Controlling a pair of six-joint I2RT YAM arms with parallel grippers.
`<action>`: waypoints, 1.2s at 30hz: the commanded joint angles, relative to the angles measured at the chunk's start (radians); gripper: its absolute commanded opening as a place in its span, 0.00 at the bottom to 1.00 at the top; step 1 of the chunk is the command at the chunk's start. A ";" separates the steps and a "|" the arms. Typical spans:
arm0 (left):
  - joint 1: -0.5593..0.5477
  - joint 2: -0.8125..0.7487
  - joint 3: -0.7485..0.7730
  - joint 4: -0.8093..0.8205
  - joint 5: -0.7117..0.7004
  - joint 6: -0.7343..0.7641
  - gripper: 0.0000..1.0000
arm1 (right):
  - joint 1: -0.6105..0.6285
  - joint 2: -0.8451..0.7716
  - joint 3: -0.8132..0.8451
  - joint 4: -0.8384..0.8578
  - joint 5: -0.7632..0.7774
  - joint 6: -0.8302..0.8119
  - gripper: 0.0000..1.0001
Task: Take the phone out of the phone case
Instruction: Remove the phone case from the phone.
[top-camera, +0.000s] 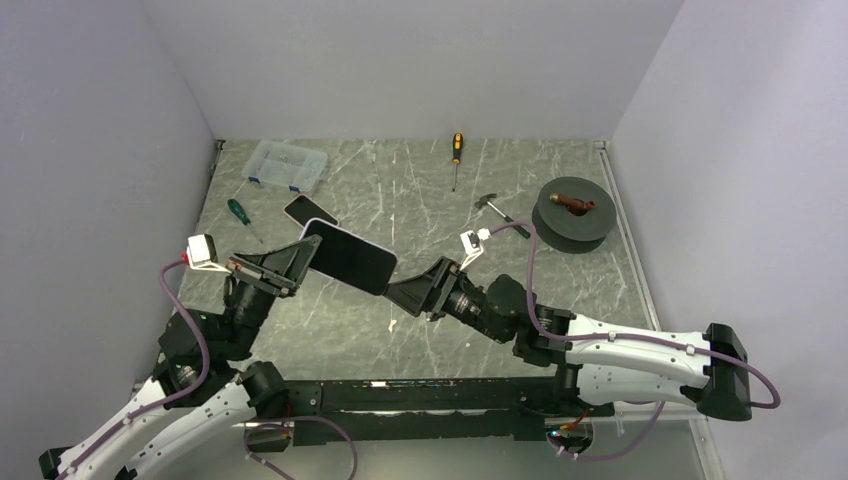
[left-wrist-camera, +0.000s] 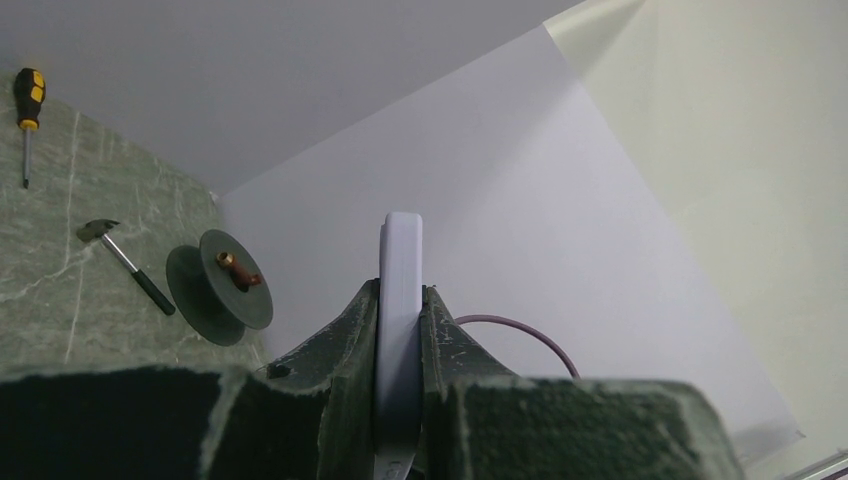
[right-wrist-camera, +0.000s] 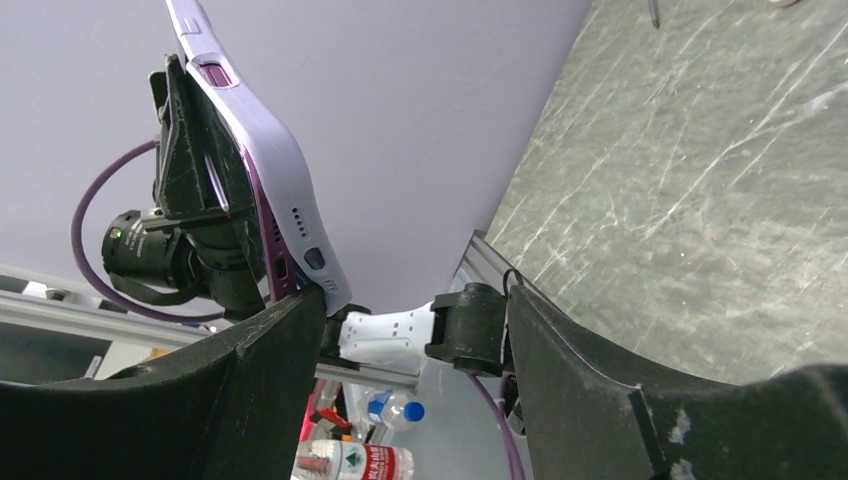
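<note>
— Where's the phone (top-camera: 352, 258)?
— In the air above the table (top-camera: 420, 200), in its lilac phone case (right-wrist-camera: 270, 150); my left gripper (top-camera: 303, 258) is clamped on one edge.
— And your right gripper (top-camera: 400, 293)?
— Jaws spread, gripping nothing, just beside the case's lower corner.

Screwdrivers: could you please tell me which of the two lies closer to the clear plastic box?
The green-handled screwdriver, lying just beside the clear plastic box; the yellow-and-black-handled screwdriver lies apart, near the back wall.
</note>
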 joint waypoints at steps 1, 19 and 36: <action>-0.018 0.015 0.011 0.078 0.150 -0.113 0.00 | -0.023 -0.010 0.031 0.027 0.027 -0.096 0.69; -0.018 0.090 -0.118 0.256 0.190 -0.233 0.00 | -0.122 -0.061 -0.112 0.444 -0.294 -0.048 0.67; -0.017 0.126 -0.105 0.201 0.232 -0.232 0.00 | -0.126 -0.228 -0.065 0.141 -0.114 -0.161 0.63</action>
